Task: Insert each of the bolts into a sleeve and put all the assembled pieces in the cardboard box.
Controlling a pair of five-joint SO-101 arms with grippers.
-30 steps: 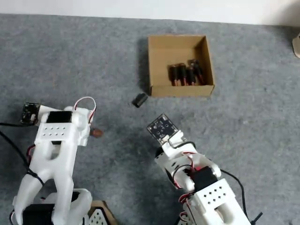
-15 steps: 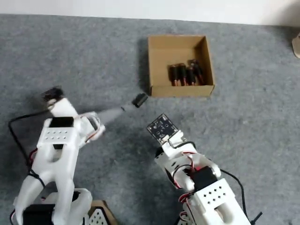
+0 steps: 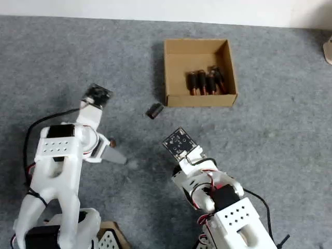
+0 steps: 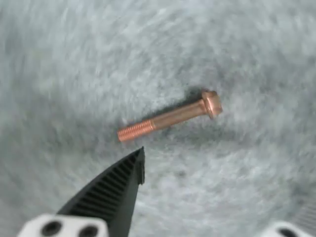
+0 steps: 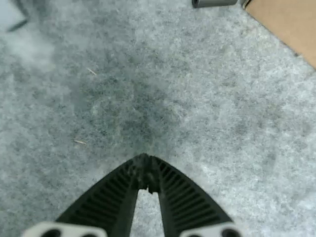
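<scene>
A copper bolt lies flat on the grey carpet, just beyond the black fingertip of my left gripper, which is open and holds nothing. In the high view the bolt's head shows beside the left gripper. A dark sleeve lies near the front left corner of the cardboard box, which holds several assembled pieces. My right gripper is shut and empty over bare carpet, short of the sleeve and the box corner.
The right arm stands at the lower middle of the table, the left arm at the lower left. Open carpet lies between the arms and the box. A pale object sits at the far right edge.
The left arm's wrist has swung round to the right and its gripper is still moving by the bolt. The right arm, sleeve and box have not moved.
</scene>
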